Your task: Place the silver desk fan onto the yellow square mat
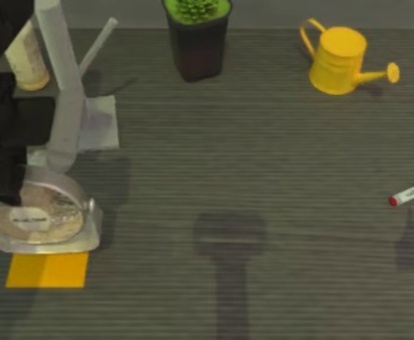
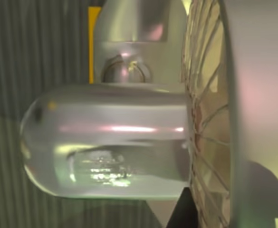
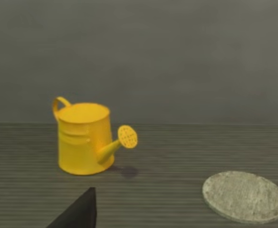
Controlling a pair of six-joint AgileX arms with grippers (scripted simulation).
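Close against the left wrist camera, the fan's [image 2: 110,142] rounded motor housing fills the view, its wire grille alongside. From above, the fan [image 1: 40,216] sits at the table's left edge, overlapping the far part of the mat [image 1: 47,270], whose near strip shows bare. The left arm [image 1: 1,142] hangs over the fan's left side; whether its pincer is open, closed or gripping, I cannot tell.

Risk, as I judge it: if released now, the fan may end up only partly on the mat, or tip if it is still tilted. A slack grip on shiny metal could also slip.

Room is tight on the far side, where the grey post [image 1: 65,106] stands just beside the fan. Toward the near edge and the right, the table lies open. The right gripper is out of sight, parked; its camera faces the can [image 3: 84,140].
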